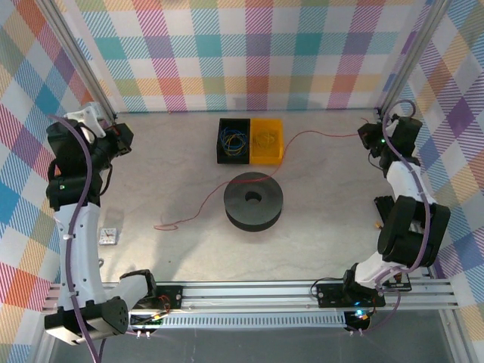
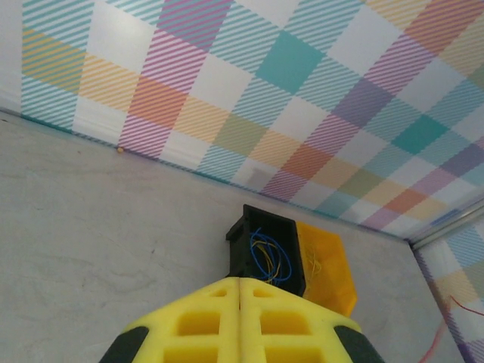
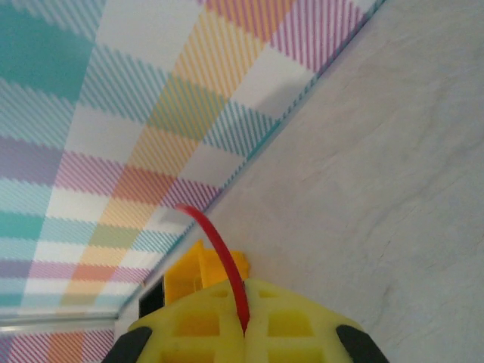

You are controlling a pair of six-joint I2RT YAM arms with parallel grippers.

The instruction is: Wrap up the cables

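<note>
The red-orange wire (image 3: 221, 257) is pinched in the clenched jaws of the right gripper (image 3: 246, 302) at far right. It trails left past the yellow bin (image 1: 266, 141) and black spool (image 1: 238, 203) to lie loose on the table (image 1: 151, 166). The left gripper (image 2: 240, 295) has its jaws pressed together on nothing.

White arms (image 1: 76, 249), purple cables (image 1: 85, 181), yellow gripper fingers (image 2: 227, 333).

A matt, faintly marbled finish is seen on the table (image 1: 325, 219). The black spool (image 1: 272, 198) is matt too, the orange bin (image 1: 267, 159) translucent plastic, the red wire (image 3: 227, 265) smoothly coated.
</note>
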